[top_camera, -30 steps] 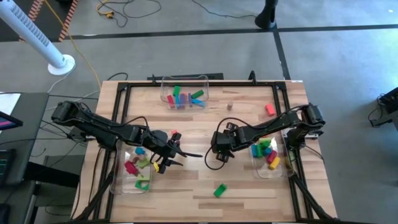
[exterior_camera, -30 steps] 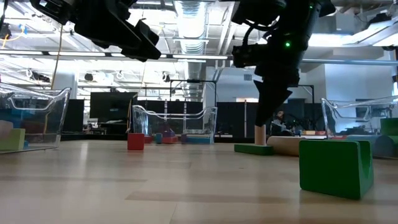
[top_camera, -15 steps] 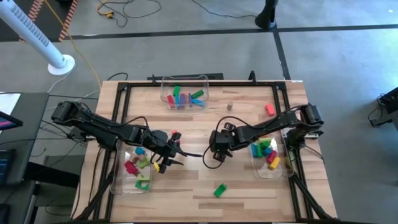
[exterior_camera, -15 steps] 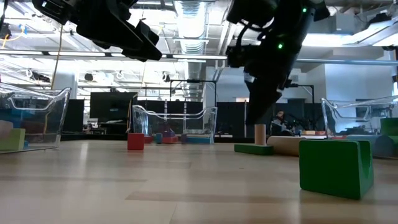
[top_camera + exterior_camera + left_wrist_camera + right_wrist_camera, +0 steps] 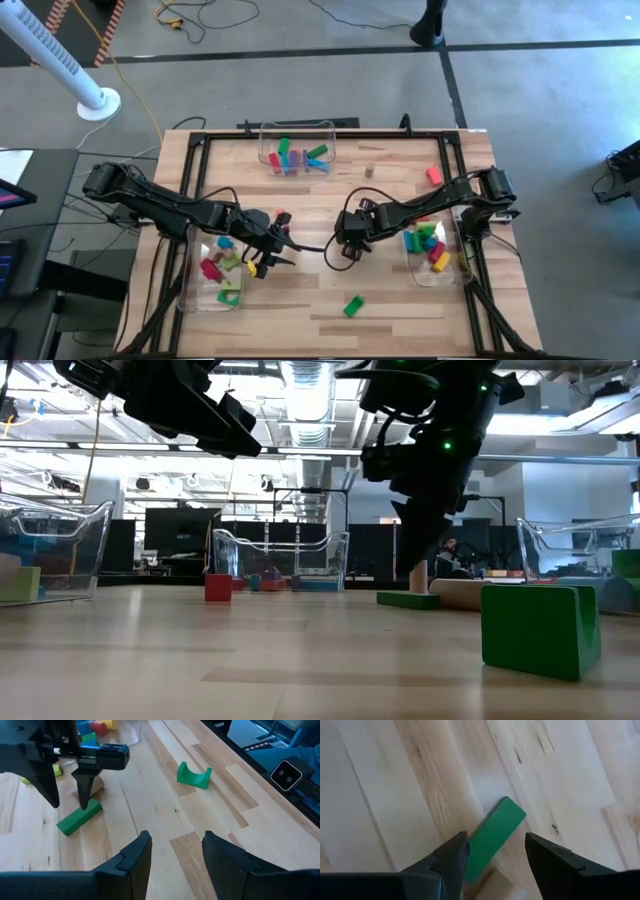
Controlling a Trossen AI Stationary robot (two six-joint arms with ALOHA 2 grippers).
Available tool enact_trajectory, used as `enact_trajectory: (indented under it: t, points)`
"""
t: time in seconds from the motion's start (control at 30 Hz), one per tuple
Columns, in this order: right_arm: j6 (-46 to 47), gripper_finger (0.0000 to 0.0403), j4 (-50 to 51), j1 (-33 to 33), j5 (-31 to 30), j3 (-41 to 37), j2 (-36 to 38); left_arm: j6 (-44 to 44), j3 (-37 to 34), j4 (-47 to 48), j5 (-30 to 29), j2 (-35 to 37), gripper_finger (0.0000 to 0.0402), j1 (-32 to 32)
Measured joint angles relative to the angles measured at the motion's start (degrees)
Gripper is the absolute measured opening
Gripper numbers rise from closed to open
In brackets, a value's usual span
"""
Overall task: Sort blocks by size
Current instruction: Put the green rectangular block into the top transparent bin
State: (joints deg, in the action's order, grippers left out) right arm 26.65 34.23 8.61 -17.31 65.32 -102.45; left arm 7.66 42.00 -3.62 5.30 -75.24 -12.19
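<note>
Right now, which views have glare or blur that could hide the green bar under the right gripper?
Low view: bright ceiling lights leave the right gripper a silhouette and the green bar a thin strip. Right wrist view: bar evenly lit, fingers blurred. High view: even light, bar hidden.

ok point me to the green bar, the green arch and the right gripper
green bar (image 5: 492, 839), right wrist view, middle of its top face
green arch (image 5: 194, 774), left wrist view, its curved top
right gripper (image 5: 495, 857), right wrist view, midway between its open fingertips, over the bar
</note>
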Motion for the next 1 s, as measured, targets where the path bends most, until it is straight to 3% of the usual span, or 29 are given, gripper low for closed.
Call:
enact_trajectory:
  t: [0.57,1.0]
  points:
    - [0.36,0.023,-3.11,-3.27,0.95,-2.57,-2.81,-0.17,0.0,-0.26,0.03,-1.03,0.0167,0.0]
    - [-0.51,0.023,-6.97,-2.55,3.11,-2.95,-3.15,-0.24,0.0,-4.08,-1.09,-9.65,0.0167,0.03]
